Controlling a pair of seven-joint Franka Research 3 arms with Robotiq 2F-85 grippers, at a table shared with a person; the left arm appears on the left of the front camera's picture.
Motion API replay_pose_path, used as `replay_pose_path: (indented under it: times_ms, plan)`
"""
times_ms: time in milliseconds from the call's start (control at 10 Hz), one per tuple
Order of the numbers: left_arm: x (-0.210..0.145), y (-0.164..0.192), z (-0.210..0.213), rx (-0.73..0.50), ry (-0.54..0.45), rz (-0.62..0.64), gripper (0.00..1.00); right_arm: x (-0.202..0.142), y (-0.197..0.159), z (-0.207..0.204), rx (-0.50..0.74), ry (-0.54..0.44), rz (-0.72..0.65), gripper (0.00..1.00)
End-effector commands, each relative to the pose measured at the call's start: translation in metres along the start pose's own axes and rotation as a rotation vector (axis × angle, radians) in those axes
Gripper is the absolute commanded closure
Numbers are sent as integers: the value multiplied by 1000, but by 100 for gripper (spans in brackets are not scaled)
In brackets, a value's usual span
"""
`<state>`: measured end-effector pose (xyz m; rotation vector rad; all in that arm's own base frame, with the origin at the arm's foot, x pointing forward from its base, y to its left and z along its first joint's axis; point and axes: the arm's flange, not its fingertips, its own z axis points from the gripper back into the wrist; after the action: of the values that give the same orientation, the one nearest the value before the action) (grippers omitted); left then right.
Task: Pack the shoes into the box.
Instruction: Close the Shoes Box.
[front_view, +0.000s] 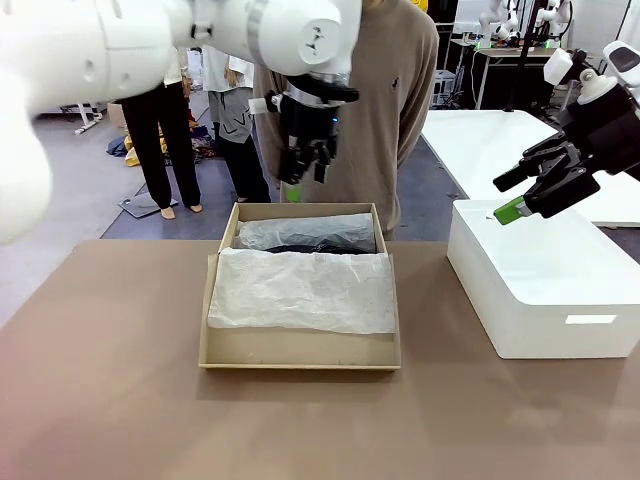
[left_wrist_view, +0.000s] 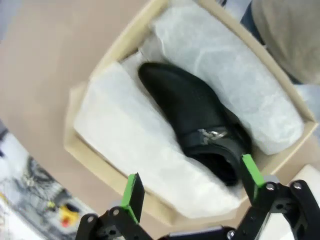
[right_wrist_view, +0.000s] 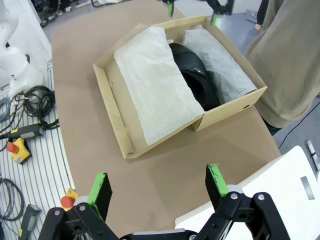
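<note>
The tan cardboard box (front_view: 300, 350) sits mid-table with white tissue paper (front_view: 300, 290) folded over its near half. A glossy black shoe (left_wrist_view: 200, 122) with a metal buckle lies inside between tissue sheets, also seen as the shoe (right_wrist_view: 195, 75) and a dark sliver of the shoe (front_view: 310, 247). My left gripper (front_view: 303, 165) hangs open above the box's far edge, its green pads (left_wrist_view: 132, 192) empty. My right gripper (front_view: 520, 195) is open and empty over the white box, its green pads (right_wrist_view: 215, 180) high above the table.
A large white rounded box (front_view: 545, 285) stands at the right of the table. A person in a tan sweater (front_view: 390, 90) stands right behind the cardboard box. The brown table (front_view: 120, 400) is bare in front and left.
</note>
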<state>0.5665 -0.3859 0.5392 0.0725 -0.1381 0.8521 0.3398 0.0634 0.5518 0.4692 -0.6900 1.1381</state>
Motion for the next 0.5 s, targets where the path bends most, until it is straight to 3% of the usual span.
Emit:
replay_pose_path:
  times_ms: [0,400]
  plan:
    - [29,45,1,-41,-15,-239,0,0,-4,0,12,-31,23,0]
    - [88,100,10,-168,97,-673,0,0,-4,0,12,-31,23,0]
